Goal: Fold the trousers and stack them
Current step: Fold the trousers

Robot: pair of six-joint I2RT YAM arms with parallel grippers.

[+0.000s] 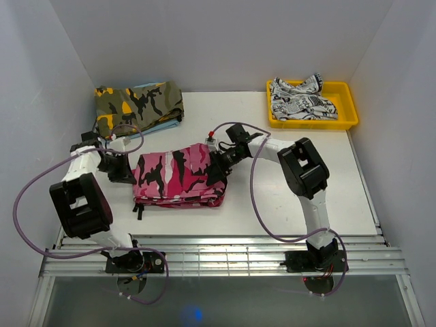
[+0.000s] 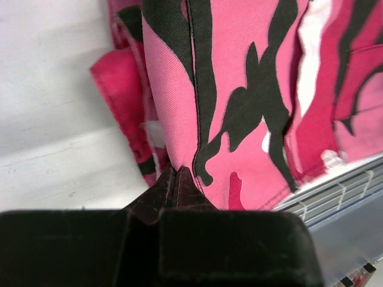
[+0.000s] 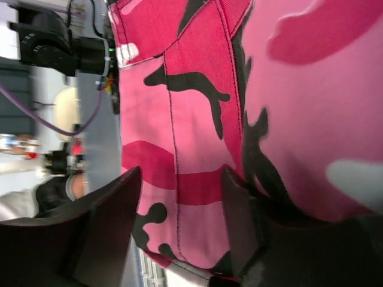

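Your folded pink, white and black camouflage cloth trousers (image 1: pixel 178 178) lie on the white desk (image 1: pixel 286 204), nearer its left edge, left jaws pinched on their left fold, right jaws apart at the right fold, so a one-sided pull could drag the layers askew.

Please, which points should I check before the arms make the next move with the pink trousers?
1. Left gripper closed on the left edge of the trousers: ok.
2. Right gripper closed on the right edge: not ok, fingers apart with cloth between them.
3. Trousers folded into a compact bundle: ok.
4. Lower layers lying even: cannot tell.
5. Olive garment and yellow tray apart from the bundle: ok.
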